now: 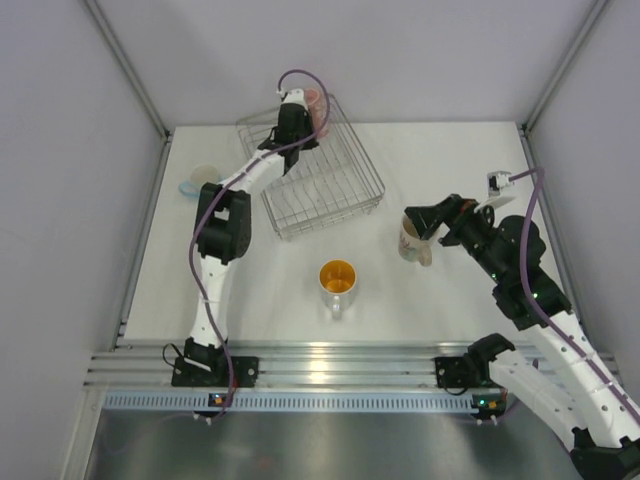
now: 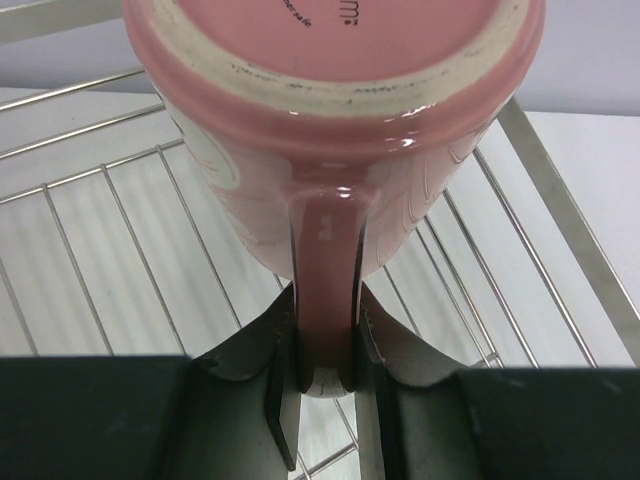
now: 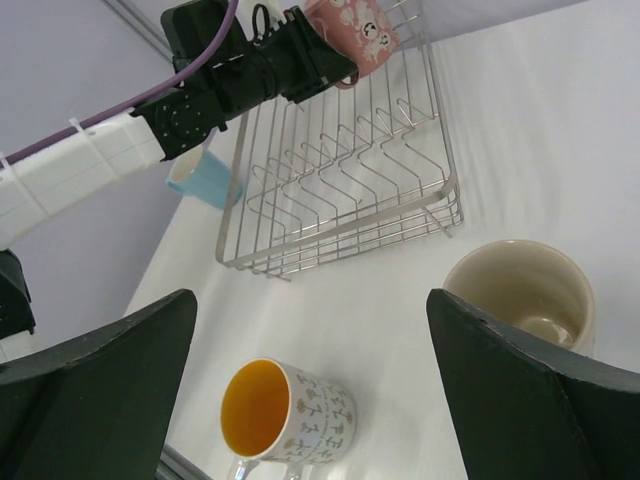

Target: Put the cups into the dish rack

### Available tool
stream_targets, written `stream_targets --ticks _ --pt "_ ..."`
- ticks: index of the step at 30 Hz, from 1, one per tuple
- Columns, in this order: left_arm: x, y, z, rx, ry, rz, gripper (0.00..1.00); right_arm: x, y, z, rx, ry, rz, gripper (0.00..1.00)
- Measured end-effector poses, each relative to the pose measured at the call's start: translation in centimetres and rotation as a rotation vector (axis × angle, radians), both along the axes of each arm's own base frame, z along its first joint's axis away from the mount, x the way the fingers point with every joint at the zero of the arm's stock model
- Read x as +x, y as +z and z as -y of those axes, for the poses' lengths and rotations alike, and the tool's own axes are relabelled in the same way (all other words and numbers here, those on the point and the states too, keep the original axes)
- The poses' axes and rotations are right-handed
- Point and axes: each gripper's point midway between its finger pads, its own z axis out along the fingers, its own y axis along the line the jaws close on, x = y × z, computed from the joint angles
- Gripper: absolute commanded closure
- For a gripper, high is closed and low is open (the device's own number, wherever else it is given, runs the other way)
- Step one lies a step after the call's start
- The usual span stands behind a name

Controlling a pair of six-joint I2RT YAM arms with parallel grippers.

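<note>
**I hold the pink cup (image 2: 340,120) over the rack (image 3: 340,232)**

My left jaws pinch narrow on its handle, above the rack's far side. My right jaws gape wide, empty, by a cream cup (image 3: 520,290) on the desk (image 1: 450,160).

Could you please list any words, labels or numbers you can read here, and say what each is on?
Pink mug, underside: small dark print, cut off by the picture's edge, not readable.
Patterned mug: only a flower pattern, no writing.
Nothing else shows any text.
</note>
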Motion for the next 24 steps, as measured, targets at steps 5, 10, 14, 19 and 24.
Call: stream_targets --ticks 5,10,14,19,24 --pt "0.5 -2.0 0.5 0.009 0.008 -0.008 1.00 0.2 -0.2 0.2 -0.017 -0.012 0.006 0.00" --pt "0.7 -3.4 0.8 0.030 -0.001 -0.012 1.00 0.3 -0.2 0.5 -0.033 -0.022 0.014 0.01" --pt "1.1 -4.1 1.0 0.030 -0.006 0.004 1.00 0.3 -0.3 0.6 -0.041 -0.025 0.018 0.01" --pt "1.5 -4.1 1.1 0.039 -0.014 0.027 1.00 0.4 -1.1 0.6 -0.055 -0.025 0.005 0.01" --pt "1.7 -4.0 1.4 0.048 -0.038 0.046 0.84 0.6 -2.0 0.8 -0.067 -0.042 -0.010 0.01"
